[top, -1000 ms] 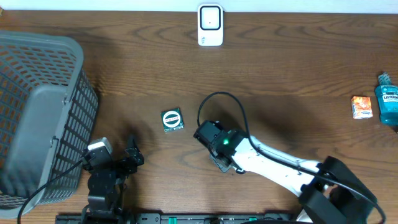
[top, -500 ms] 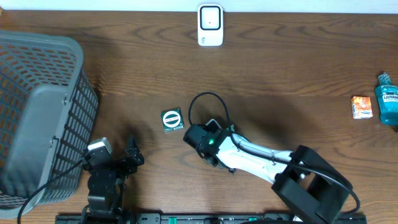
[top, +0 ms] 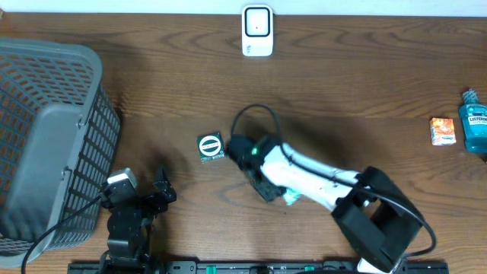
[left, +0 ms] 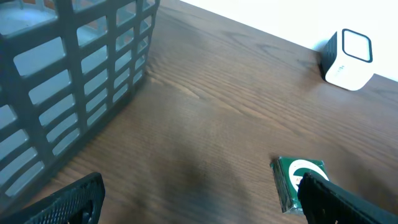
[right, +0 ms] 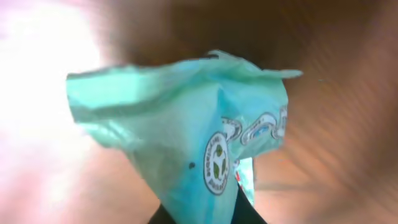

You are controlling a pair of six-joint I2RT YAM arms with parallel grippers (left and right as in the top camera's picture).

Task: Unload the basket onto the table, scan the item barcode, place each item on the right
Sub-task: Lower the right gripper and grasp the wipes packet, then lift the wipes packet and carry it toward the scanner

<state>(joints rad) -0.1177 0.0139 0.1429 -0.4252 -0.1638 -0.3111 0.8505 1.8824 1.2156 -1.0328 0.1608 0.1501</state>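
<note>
A crumpled mint-green packet (right: 186, 124) with round leaf logos fills the right wrist view, and my right gripper (right: 205, 214) is shut on its lower end. From overhead only a teal corner of the packet (top: 291, 199) peeks out beside the right gripper (top: 268, 189), low over the table's middle. The white barcode scanner (top: 257, 30) stands at the far edge, well away from the packet. My left gripper (top: 148, 196) rests open at the front left, its fingers (left: 68, 199) wide apart with nothing between them.
A small green box (top: 211, 147) lies just left of the right wrist and shows beside the left gripper's right finger, as the green box (left: 295, 180). A grey basket (top: 46, 144) fills the left side. An orange carton (top: 442, 131) and a blue bottle (top: 472, 122) sit far right.
The right gripper has shut on the mint-green packet. The right arm has swung left and away from me, its wrist now next to the green box. The left arm has stayed still.
</note>
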